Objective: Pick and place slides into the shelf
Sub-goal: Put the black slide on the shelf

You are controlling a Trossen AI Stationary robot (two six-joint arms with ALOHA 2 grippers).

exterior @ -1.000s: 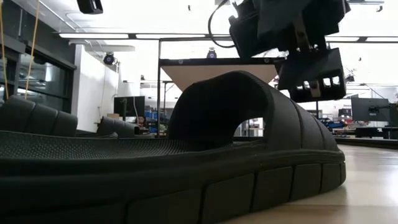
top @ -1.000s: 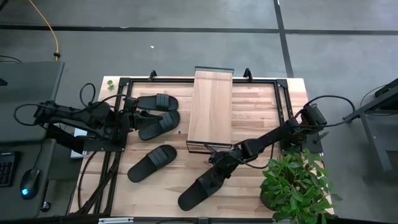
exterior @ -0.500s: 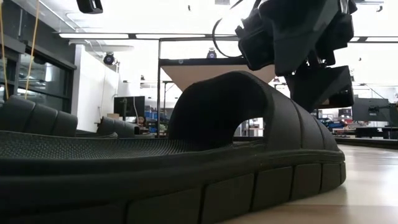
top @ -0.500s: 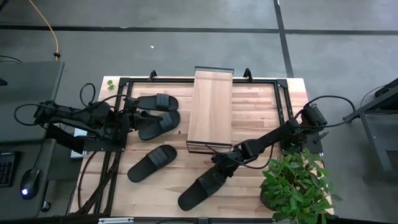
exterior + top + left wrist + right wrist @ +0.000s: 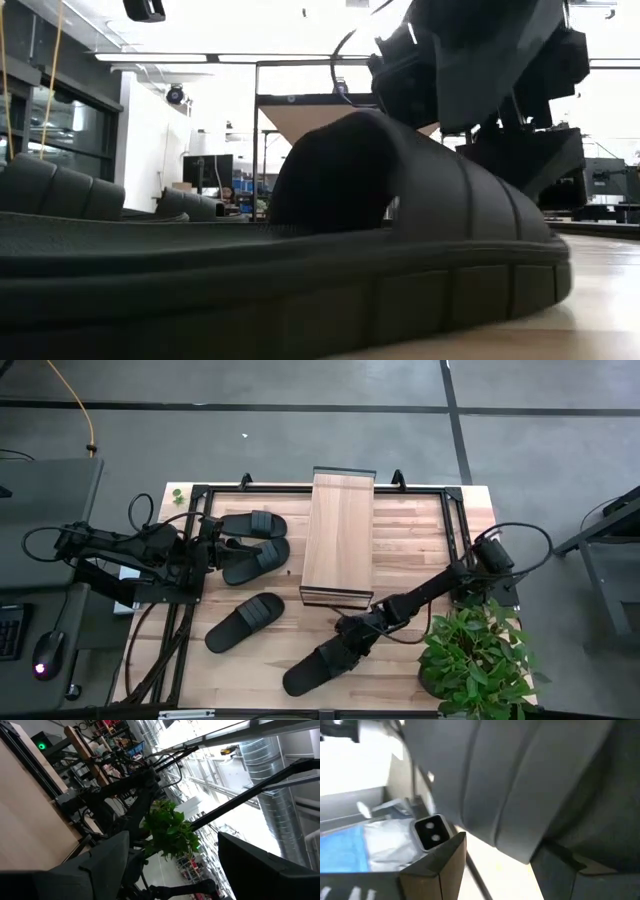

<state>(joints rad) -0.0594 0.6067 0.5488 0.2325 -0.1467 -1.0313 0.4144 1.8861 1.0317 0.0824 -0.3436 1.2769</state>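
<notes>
Four black slides lie on the table: two side by side at the far left (image 5: 252,523) (image 5: 257,560), one in the middle (image 5: 245,622) and one by the near edge (image 5: 318,665). The shelf (image 5: 338,538) stands at the table's middle, wood top up. My right gripper (image 5: 352,635) is low over the near slide's ribbed strap (image 5: 420,170), fingers open. My left gripper (image 5: 216,546) waits open beside the two far slides. My right gripper comes at the near slide's strap (image 5: 520,805) slanting down from the far right. Its open fingers (image 5: 437,870) stand on either side of the strap's edge, and one finger (image 5: 525,160) lies against the strap's outer side. The sole rests on the table.
A potted plant (image 5: 475,660) stands at the table's near right corner, close under my right arm. A black metal frame (image 5: 190,560) runs along the table's left and far sides. Bare wood (image 5: 410,550) lies right of the shelf.
My right gripper has moved down and toward the near left edge, onto the near slide's strap. The slide has slid a little toward the near left edge, staying flat on its sole.
</notes>
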